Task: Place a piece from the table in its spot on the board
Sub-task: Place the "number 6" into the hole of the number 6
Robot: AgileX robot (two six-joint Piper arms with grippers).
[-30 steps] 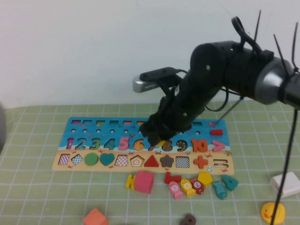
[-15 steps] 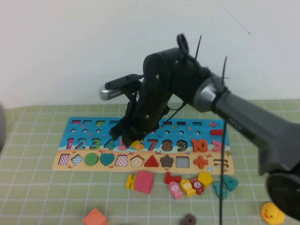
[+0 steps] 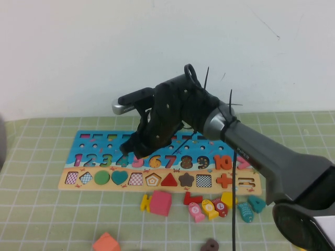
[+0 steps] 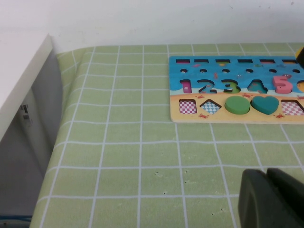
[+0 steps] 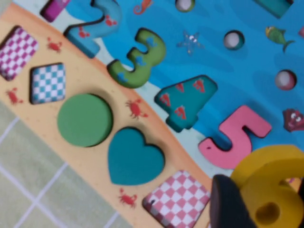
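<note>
A robot test bench in a lab: a tabletop (image 3: 42, 209) under a green checked cloth stands against a bare white wall (image 3: 78, 52), with a white cabinet (image 4: 19, 85) just beside its edge. Children's wooden puzzle pieces and a puzzle board (image 3: 94, 141) serve as props.

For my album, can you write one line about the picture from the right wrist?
The right gripper brings the yellow 6 down beside the pink 5 on the board.
</note>
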